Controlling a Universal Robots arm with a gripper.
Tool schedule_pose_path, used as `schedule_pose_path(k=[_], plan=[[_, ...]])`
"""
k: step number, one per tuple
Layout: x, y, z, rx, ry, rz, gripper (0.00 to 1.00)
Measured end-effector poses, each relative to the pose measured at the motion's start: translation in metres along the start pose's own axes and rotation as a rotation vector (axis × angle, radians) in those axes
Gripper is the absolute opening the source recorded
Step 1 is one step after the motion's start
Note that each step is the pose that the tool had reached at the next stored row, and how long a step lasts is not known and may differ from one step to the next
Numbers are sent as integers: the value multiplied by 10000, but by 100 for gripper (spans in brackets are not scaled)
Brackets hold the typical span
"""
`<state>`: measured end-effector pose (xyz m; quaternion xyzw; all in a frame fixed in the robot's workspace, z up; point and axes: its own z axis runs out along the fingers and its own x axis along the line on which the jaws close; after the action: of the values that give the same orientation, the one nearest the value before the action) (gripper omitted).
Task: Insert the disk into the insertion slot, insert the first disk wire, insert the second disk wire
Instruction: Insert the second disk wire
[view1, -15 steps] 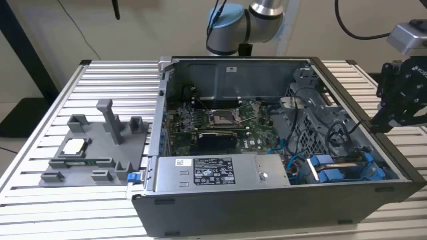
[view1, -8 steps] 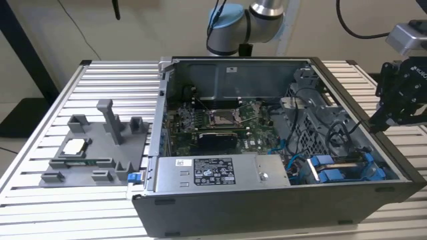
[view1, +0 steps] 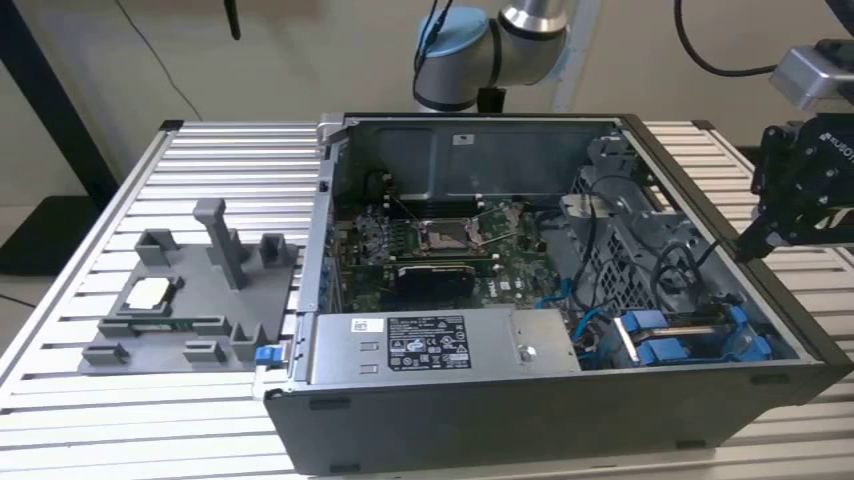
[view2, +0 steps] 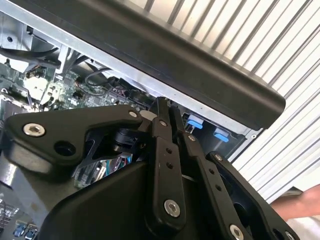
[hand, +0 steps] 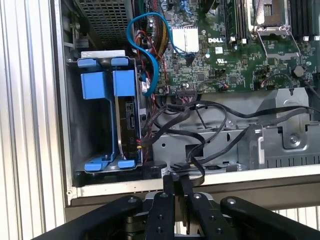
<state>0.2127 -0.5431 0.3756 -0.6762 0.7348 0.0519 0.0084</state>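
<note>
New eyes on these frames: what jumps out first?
The open PC case on the slatted table, motherboard exposed. Bright blue drive bay in the case corner at the exterior view's lower right. The black gripper, shut, sits at the case rim by a tangle of black cables.

An open computer case (view1: 534, 430) lies on the slatted counter (view1: 80, 420). Inside it, a green motherboard (view1: 441, 245) sits next to a grey power supply (view1: 441, 345). A blue cable (hand: 156, 70) and black cables (hand: 200, 105) loop near the board. A grey fixture (view1: 200, 310) rests at the exterior view's left of the case.
</note>
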Motion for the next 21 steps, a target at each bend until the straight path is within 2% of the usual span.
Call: schedule_pose_path(k=[7, 11, 12, 14, 17, 19, 21], plan=[[0, 0, 0, -3, -1, 0, 15], [0, -1, 1, -38, 73, 8, 17], [0, -2, 0, -60, 97, 10, 17], [0, -4, 1, -136, 156, 21, 29], [0, -13, -2, -285, 257, 40, 29], [6, -25, -2, -364, 289, 48, 29], [13, -35, -1, -393, 299, 51, 29]])
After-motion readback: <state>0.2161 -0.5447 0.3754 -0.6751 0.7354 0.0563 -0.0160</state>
